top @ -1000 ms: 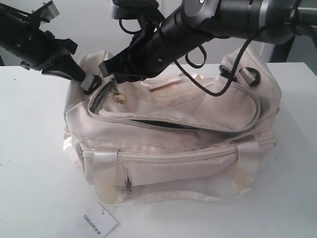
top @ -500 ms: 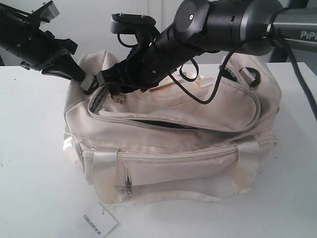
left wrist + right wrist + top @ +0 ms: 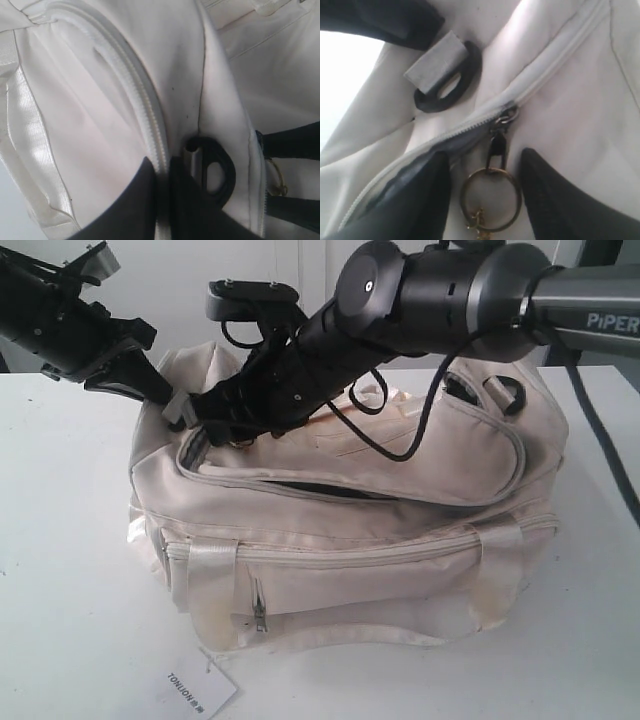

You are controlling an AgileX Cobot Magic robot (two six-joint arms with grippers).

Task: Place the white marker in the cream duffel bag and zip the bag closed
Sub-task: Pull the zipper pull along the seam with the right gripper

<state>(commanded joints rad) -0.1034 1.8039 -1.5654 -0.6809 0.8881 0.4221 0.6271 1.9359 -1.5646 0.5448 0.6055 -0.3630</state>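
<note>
Nearest, a white paper tag [image 3: 200, 692] lies on the white desk [image 3: 70, 570]. Behind it sits the large, soft cream duffel bag [image 3: 380, 570] of fabric, and its top zip gapes to show dark lining. The white marker shows in no view; I judge it is inside. At the far-left end the right end effector [image 3: 485, 159] is released, its jaws standing on both sides of the gold metal ring pull [image 3: 491, 199]. Farthest, the left end effector [image 3: 162, 170] is clenched on the bag's end fabric beside a black ring [image 3: 212, 167]. The step in hand is the zipping. Next the jaws must close on the pull and draw it along the open stretch.
</note>
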